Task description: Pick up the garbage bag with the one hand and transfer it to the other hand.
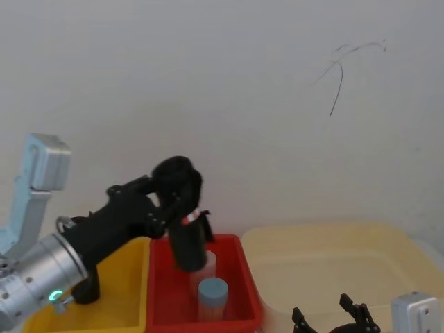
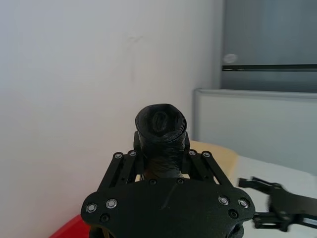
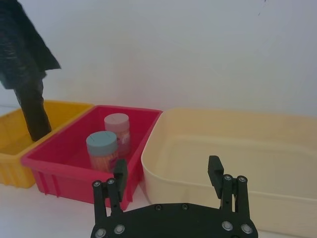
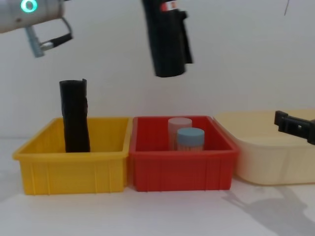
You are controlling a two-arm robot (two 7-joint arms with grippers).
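Observation:
The garbage bag (image 1: pixel 182 208), a tall black roll with a red-and-white sticker (image 4: pixel 170 6) and a loose flap, hangs in the air above the red bin (image 4: pixel 179 172). My left gripper (image 1: pixel 179 214), on the silver arm with the green ring light, is shut on its upper part; the left wrist view shows the roll's top end (image 2: pixel 161 124) sticking up between the fingers (image 2: pixel 197 163). The bag's lower end (image 4: pixel 167 49) is free. My right gripper (image 3: pixel 167 173) stands open and empty, low by the cream tub (image 3: pixel 223 163), to the right of the bag (image 3: pixel 22 54).
A plain black roll (image 4: pixel 75 115) stands in the yellow bin (image 4: pixel 69 169) on the left. Two jars, one pink-lidded (image 4: pixel 179 124) and one blue-lidded (image 4: pixel 190 137), sit in the red bin below the bag. The white wall is close behind the bins.

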